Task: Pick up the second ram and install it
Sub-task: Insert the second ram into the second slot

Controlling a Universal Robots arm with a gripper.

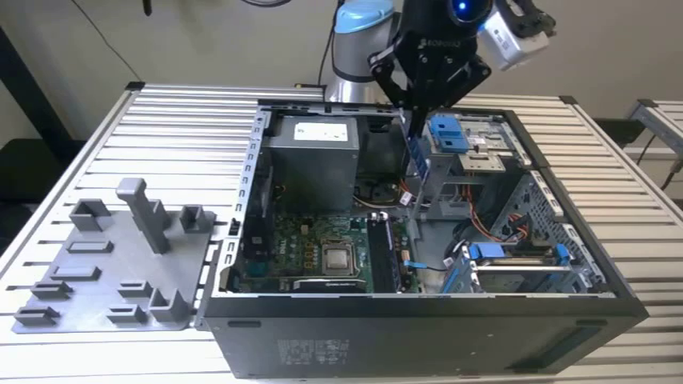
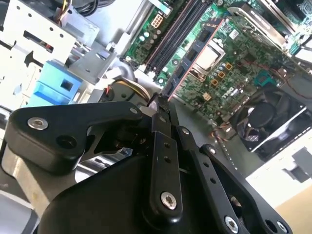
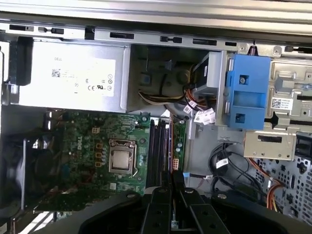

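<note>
Second ram (image 1: 413,156) hangs edge-down from the gripper (image 1: 411,108) above the open computer case (image 1: 427,320), seen in the exterior view as a thin bluish strip running down from the fingertips. Jaws are closed on its upper edge; in the second wrist view the two black fingers (image 2: 163,117) meet tight on a narrow board whose reddish-edged face (image 2: 187,68) extends away toward the motherboard (image 2: 234,53).

Ram is held vertical with its long edge roughly in line with the long black memory slots (image 3: 158,151). Judgement: this orientation suits a straight push down into a slot, contact edge first. A pinch on the top edge leaves the lower edge free to enter.

Position: over the interior of the case, above the gap between the power supply (image 3: 73,75) and the blue drive bracket (image 3: 246,90). It is well above the board, not touching any slot. In the first wrist view the slots lie just ahead of the fingertips, beside the processor socket (image 3: 119,158).

Grey plastic tray (image 1: 117,264) sits on the tabletop (image 1: 160,120) at the exterior view's left, apart from the case. Whether one slot is already filled I cannot tell.
</note>
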